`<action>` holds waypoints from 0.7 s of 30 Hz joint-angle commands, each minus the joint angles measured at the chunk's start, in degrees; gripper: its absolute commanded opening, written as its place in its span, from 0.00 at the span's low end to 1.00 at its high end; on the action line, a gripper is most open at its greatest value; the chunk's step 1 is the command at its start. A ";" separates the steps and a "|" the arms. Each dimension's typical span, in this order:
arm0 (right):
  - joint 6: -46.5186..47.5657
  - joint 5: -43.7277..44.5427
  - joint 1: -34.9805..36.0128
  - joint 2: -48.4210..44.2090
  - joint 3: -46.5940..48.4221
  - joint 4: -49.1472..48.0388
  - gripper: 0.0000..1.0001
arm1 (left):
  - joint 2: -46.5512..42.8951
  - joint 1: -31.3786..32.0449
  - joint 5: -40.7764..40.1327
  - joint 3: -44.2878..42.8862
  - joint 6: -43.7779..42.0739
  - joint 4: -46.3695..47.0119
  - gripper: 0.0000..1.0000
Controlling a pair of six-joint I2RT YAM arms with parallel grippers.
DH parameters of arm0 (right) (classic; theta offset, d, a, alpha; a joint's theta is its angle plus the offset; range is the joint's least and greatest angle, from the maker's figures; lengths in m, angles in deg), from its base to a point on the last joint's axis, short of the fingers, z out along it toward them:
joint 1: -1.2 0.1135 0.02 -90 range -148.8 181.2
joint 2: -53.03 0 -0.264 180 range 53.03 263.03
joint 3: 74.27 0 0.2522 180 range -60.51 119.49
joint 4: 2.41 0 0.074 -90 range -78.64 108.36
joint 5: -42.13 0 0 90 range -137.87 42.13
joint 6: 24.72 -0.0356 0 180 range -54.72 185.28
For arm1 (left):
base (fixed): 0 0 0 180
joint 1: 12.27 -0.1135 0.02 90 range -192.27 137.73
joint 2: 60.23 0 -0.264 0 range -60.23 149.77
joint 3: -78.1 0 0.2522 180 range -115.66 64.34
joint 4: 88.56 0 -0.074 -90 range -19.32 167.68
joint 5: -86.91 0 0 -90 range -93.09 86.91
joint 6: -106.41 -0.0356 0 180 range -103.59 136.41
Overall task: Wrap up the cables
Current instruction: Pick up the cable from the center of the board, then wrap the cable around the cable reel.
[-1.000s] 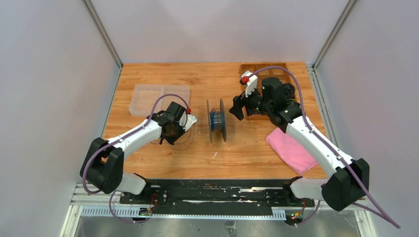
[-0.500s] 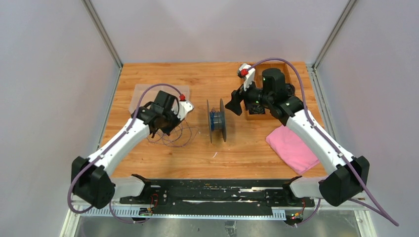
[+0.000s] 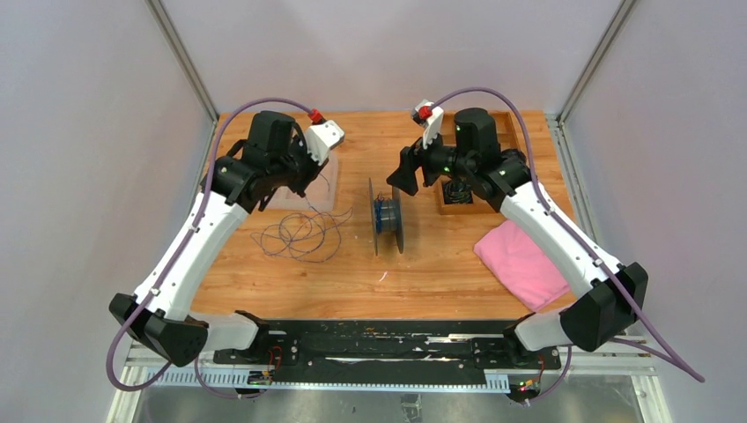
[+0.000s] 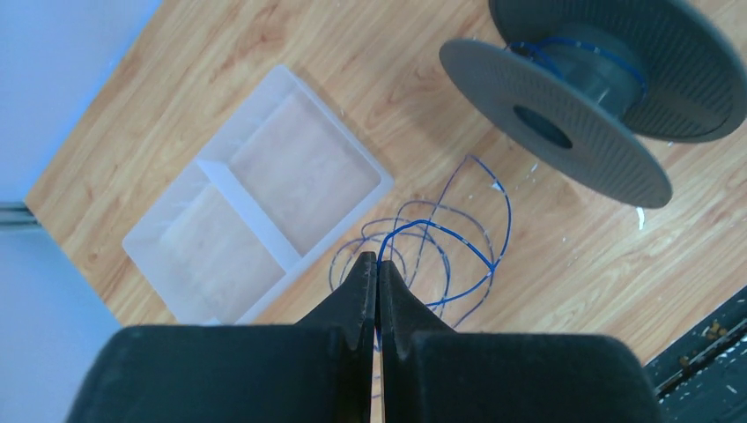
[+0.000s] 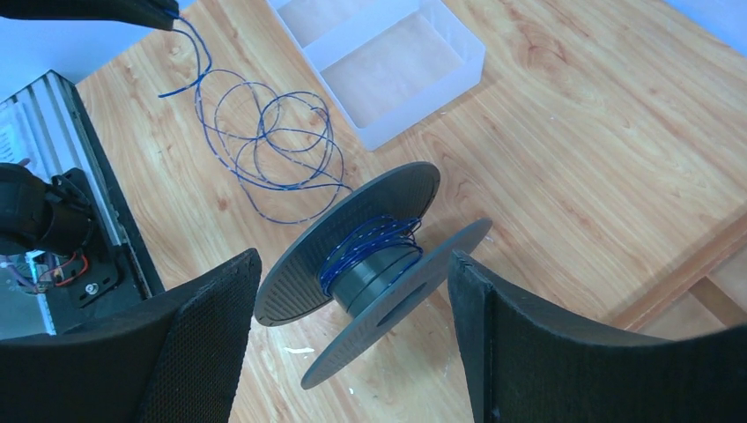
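While your left gripper (image 4: 377,284) is pressed fully together, it pinches the thin blue-black cable (image 4: 443,234) right at the fingertips. In the right wrist view the same tips sit in the upper left corner, with the strand hanging down from them.

- Cable: one strand runs from the pinch down to a loose pile of round loops lying on the table (image 3: 440,273), left of centre in the top view. More turns are wound on the hub of the grey spool (image 3: 386,216). The loops stop short of the foot of the spool's near flange.
- Your right gripper (image 5: 352,260) stands spread wide and holds nothing. Its two fingers frame the spool from above, clear of both flanges.
- Spool: it stands on its flange rims at the centre of the top view, between the two grippers.
- Clear divided tray (image 4: 249,211): centre left in the left wrist view, just beside the loops. Both compartments show only the wood beneath.
- Wooden tray (image 3: 506,122): upper right in the top view, partly hidden by the right arm. A dark, coiled object lies in it.
- Pink cloth (image 3: 521,264): lower right on the table, well apart from the cable.
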 commanded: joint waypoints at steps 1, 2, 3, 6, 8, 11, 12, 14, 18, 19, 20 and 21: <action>-3.65 -4.26 1.17 0.67 0.99 -2.04 0.76 | 2.38 0.05 6.11 -4.58 3.02 -0.84 0.00; -4.85 -6.28 1.23 1.03 0.91 -3.24 0.75 | 2.74 0.09 8.64 -5.04 3.72 -0.45 0.00; -6.15 -8.08 1.29 1.45 0.92 -5.06 0.73 | 2.91 0.05 10.99 -5.16 4.26 0.22 0.00; -8.91 -13.44 1.42 3.37 1.41 -8.28 0.70 | 3.28 0.21 16.21 -4.74 5.53 2.75 0.00; -10.34 -15.06 1.80 4.95 2.09 -9.52 0.68 | 3.10 0.28 17.65 -4.29 6.13 4.29 0.00; -11.80 -16.55 2.92 7.17 3.10 -11.40 0.66 | 1.96 0.65 19.09 -2.72 6.84 6.76 0.00; -12.33 -17.25 3.28 7.98 3.32 -11.92 0.65 | 1.45 0.79 19.31 -2.17 7.11 7.50 0.00; -13.11 -18.36 3.90 9.30 4.24 -12.47 0.64 | 0.27 1.11 19.78 -0.80 7.42 8.96 0.00; -13.75 -20.77 5.30 11.06 5.40 -13.47 0.63 | -1.89 1.65 19.77 2.03 7.74 11.30 0.00; -13.85 -20.94 5.55 11.39 5.64 -13.49 0.62 | -2.39 1.62 19.85 2.69 7.87 11.66 0.00; -14.16 -21.20 5.67 11.61 5.98 -13.60 0.61 | -2.83 1.66 19.96 3.30 7.88 12.07 0.00; -14.45 -21.53 5.76 11.97 6.23 -13.81 0.59 | -3.34 1.70 19.99 3.84 7.90 12.53 0.00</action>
